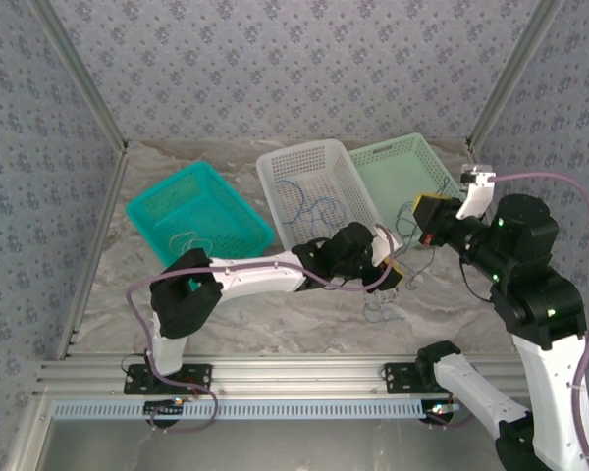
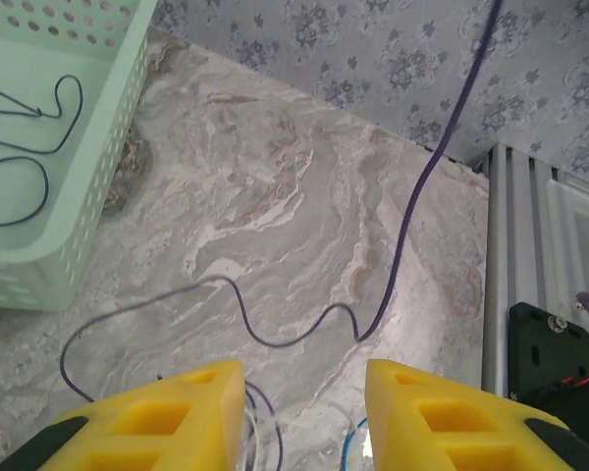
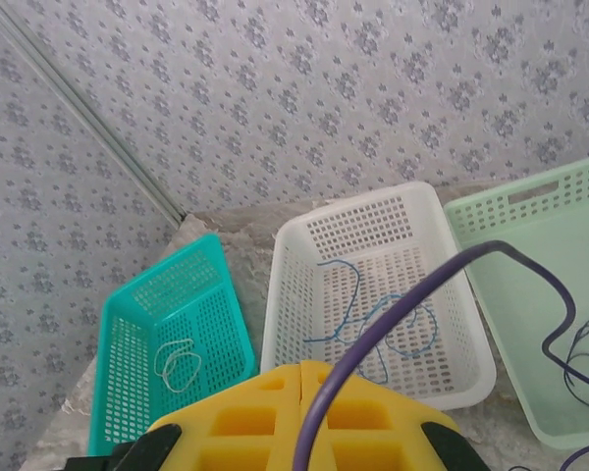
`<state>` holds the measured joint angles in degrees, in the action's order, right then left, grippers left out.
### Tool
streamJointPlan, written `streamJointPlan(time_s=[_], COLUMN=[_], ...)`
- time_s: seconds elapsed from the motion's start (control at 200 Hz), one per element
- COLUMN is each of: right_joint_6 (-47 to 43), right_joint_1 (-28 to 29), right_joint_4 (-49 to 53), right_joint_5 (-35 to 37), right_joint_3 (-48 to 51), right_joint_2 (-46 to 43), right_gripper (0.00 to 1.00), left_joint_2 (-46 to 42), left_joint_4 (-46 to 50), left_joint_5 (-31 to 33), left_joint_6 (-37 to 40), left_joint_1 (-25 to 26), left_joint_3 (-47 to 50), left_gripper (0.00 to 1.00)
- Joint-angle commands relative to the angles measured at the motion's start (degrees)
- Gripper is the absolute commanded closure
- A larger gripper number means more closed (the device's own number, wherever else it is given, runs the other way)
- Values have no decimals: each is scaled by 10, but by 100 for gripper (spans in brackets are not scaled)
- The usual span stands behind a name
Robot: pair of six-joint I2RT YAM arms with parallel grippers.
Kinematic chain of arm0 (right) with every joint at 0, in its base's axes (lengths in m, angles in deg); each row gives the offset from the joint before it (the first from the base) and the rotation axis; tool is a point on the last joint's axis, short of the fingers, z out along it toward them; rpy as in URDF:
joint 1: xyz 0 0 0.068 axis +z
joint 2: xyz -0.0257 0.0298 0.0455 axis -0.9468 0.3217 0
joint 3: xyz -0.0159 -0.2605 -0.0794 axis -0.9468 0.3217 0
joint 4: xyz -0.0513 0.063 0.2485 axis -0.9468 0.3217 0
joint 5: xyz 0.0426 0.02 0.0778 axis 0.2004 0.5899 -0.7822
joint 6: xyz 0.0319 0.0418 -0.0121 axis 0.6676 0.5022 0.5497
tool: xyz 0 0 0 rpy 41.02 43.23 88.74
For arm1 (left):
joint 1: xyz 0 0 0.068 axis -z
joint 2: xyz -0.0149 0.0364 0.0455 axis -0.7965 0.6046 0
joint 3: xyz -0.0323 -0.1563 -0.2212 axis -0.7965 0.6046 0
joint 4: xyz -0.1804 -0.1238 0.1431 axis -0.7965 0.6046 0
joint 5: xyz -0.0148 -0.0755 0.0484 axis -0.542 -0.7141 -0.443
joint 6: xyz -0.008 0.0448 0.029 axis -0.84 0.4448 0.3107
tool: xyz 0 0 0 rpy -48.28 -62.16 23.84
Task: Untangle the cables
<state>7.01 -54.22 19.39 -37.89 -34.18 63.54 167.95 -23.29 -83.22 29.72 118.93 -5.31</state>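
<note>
Cable untangle – both arms engaged
R gripper (image 3: pixel 301 378) clamped on purple cable (image 3: pixel 412 289). L gripper (image 2: pixel 304 392) jaws part-open over cable tangle (image 2: pixel 258 407) on desk (image 2: pixel 275 196), strands between them.

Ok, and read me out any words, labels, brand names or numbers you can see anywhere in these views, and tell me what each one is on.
None: no text can be read in these views.
The teal basket, white basket and pale green basket carry no label.
The wallpaper shows a flower pattern, not lettering.
</note>
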Motion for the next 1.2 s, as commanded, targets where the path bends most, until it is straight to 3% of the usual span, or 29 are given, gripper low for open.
streamJointPlan(time_s=[0.0,0.275,0.335,0.415,0.62,1.019,1.199], right_joint_6=[-16,-50,-61,-77,-112,-144,-164], right_joint_1=[4,1,1,0,-1,-6,-8], right_joint_4=[28,50,54,61,93,97,48], right_joint_5=[7,34,37,34,45,48,69], right_joint_3=[-34,-69,-101,-155,-288,-440,-450], right_joint_2=[7,36,56,88,156,242,261], right_gripper=[100,100,100,100,100,100,100], left_joint_2=[-2,-49,-65,-88,-150,-184,-184], left_joint_4=[8,-13,-11,-7,-13,-9,-11], left_joint_5=[11,56,69,89,150,200,211], left_joint_6=[-2,-14,-14,-11,-8,-6,-9], left_joint_1=[5,4,5,5,5,4,4], left_joint_3=[19,55,58,69,122,175,182], left_gripper=[62,47,32,27,3,1,1])
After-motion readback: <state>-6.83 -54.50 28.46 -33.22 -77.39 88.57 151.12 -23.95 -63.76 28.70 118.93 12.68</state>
